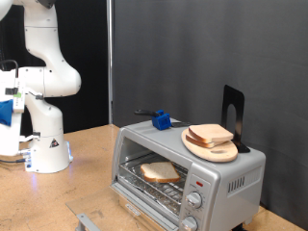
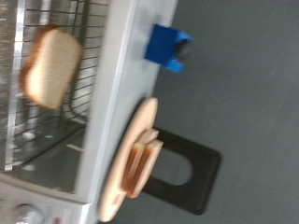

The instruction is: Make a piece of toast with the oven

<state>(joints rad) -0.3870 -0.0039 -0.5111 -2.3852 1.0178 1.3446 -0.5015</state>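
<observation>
The silver-grey oven [image 1: 226, 178] stands at the exterior view's lower right with its glass door folded down and open. The piece of toast [image 1: 159, 172] lies flat on the wire rack inside. In the wrist view the toast [image 2: 51, 65] shows on the rack of the oven [image 2: 107, 103], seen from the front through the open door. The white arm [image 1: 46, 67] rises at the exterior view's left and leaves the frame at the top. My gripper shows at the left edge of the exterior view, but not in the wrist view.
On top of the oven sit a round wooden board [image 1: 195, 144] with other bread slices [image 1: 210, 135], a blue block [image 1: 161, 119] and a black stand [image 1: 234, 114]. The wrist view shows the board [image 2: 126, 163], block [image 2: 168, 47] and stand [image 2: 187, 177]. A dark curtain hangs behind.
</observation>
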